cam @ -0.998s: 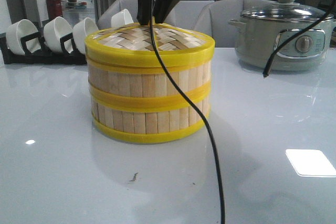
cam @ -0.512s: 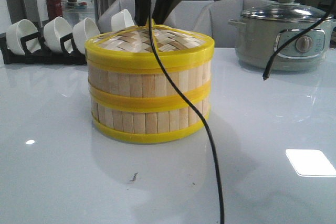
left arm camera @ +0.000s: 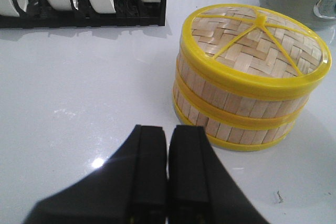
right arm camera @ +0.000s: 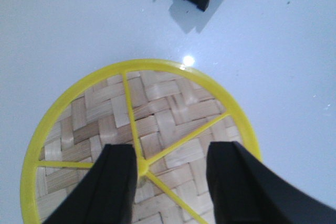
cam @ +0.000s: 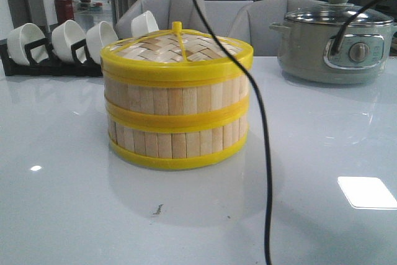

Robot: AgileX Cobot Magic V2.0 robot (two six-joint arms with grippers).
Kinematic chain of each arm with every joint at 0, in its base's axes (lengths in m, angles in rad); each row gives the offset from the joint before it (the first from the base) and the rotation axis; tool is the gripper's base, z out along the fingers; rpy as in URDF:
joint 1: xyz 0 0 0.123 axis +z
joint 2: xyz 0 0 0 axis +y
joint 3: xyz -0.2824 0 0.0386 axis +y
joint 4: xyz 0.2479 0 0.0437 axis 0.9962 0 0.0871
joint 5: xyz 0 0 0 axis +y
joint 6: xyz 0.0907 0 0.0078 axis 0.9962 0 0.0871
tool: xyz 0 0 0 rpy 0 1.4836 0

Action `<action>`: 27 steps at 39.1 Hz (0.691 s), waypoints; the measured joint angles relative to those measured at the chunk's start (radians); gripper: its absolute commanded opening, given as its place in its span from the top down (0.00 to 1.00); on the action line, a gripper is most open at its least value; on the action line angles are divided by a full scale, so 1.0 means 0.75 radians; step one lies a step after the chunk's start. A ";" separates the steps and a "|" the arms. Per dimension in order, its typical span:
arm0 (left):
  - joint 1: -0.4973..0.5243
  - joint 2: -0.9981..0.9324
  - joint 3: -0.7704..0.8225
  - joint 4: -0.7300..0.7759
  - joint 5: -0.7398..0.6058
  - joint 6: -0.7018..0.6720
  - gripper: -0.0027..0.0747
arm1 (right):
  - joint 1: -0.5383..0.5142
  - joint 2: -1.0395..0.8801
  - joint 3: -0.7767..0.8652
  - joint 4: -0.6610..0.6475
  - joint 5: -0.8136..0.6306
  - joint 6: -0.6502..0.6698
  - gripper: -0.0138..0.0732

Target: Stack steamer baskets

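Risen off the lid [cam: 177, 48], right jaws [right arm camera: 170, 174] gape wide and empty; left jaws [left arm camera: 168, 174] pressed together, empty.

Lid [right arm camera: 142, 145] rim partly cropped, apparently

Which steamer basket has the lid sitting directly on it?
The upper steamer basket: the woven lid rests on its rim. The lower steamer basket sits on the table, carrying the upper one.

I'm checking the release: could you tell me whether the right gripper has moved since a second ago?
Yes. In the front view it sat just behind the lid, by its knob; now it is out of that view. The right gripper is open above the lid.
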 measured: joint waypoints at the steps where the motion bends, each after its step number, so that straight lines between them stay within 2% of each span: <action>1: 0.000 0.000 0.000 0.000 0.000 0.000 0.85 | -0.010 -0.031 0.021 0.000 -0.006 0.000 0.35; 10: 0.000 0.000 0.000 0.000 0.000 0.000 0.85 | -0.172 -0.358 0.341 -0.008 -0.143 0.000 0.35; 16: 0.000 0.000 0.000 0.000 0.000 0.000 0.85 | -0.319 -0.638 0.650 -0.016 -0.268 0.000 0.35; 22: 0.000 0.000 0.000 0.000 0.000 0.000 0.85 | -0.516 -1.009 1.059 -0.027 -0.429 0.000 0.35; 27: 0.000 0.000 0.000 0.000 -0.001 0.000 0.85 | -0.625 -1.241 1.291 -0.030 -0.503 0.000 0.35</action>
